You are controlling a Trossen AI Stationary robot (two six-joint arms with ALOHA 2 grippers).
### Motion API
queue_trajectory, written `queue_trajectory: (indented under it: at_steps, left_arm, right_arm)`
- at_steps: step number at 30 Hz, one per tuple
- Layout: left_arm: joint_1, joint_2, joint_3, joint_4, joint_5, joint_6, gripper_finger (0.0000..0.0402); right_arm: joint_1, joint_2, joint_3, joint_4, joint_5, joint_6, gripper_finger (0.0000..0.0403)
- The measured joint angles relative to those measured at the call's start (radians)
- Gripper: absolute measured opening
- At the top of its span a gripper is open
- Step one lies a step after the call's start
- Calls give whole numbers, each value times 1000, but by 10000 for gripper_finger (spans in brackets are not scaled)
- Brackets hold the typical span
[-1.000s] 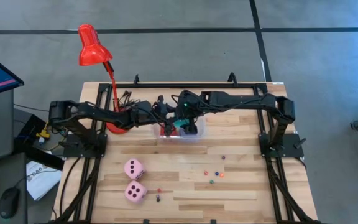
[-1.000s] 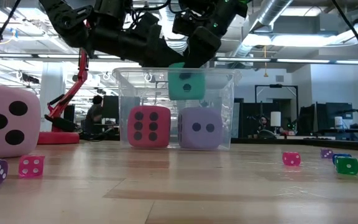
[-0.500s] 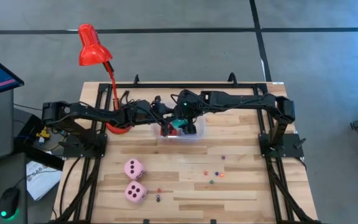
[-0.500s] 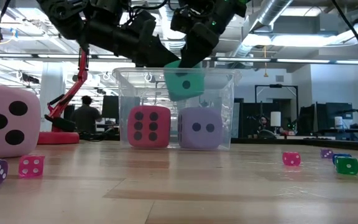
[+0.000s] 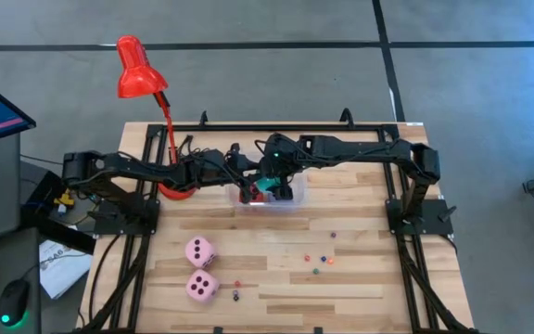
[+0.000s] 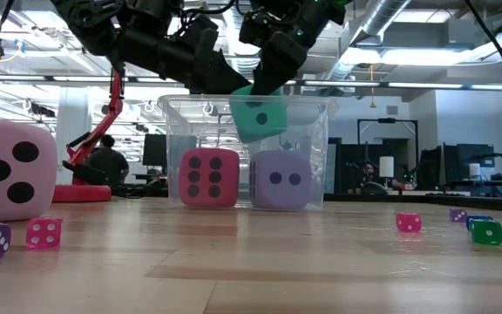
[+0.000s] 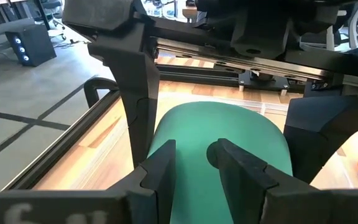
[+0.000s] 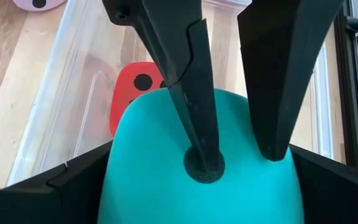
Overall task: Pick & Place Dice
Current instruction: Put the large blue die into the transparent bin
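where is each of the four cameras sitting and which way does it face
High view: above the table, looking straight down; both arms meet over the clear bin.
Low view: at table-top height, facing the room; arms enter from above, over the cyan die.
Left wrist view: on the left arm, looking past the left gripper at the die.
Right wrist view: on the right arm; the right gripper straddles the die above the red die.
Shared: all four show the cyan die.

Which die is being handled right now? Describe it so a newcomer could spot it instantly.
Find the clear plastic bin at the back middle of the table. At its open top, between both arms' fingers, sits the cyan die, tilted. It is the only large die raised above the red die and lavender die on the bin floor.
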Motion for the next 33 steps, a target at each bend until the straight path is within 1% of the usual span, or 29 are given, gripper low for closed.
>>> queue_trajectory:
  at_steps: [5,8,13,22,25,27,30,33]
  left_arm:
    - [0,0,0,-13,-6,1,106]
    - [0,0,-3,19,-6,2,106]
    - [0,2,-3,30,3,2,106]
    - [0,2,-3,46,0,3,106]
    - [-5,10,-7,24,18,-4,106]
    - [-6,2,-2,-3,13,2,106]
    - [-4,3,-2,-20,5,0,106]
    - [-5,5,-3,-11,10,4,106]
  right_arm:
    - [0,0,0,24,0,0,400]
    - [0,1,0,28,0,0,400]
    - [9,8,0,17,1,8,400]
    - [1,9,0,80,-2,6,400]
    - [0,4,10,149,-6,6,400]
    - [0,1,10,158,-7,0,400]
    - [5,-1,6,166,-4,-1,400]
    - [4,-2,31,111,0,-2,400]
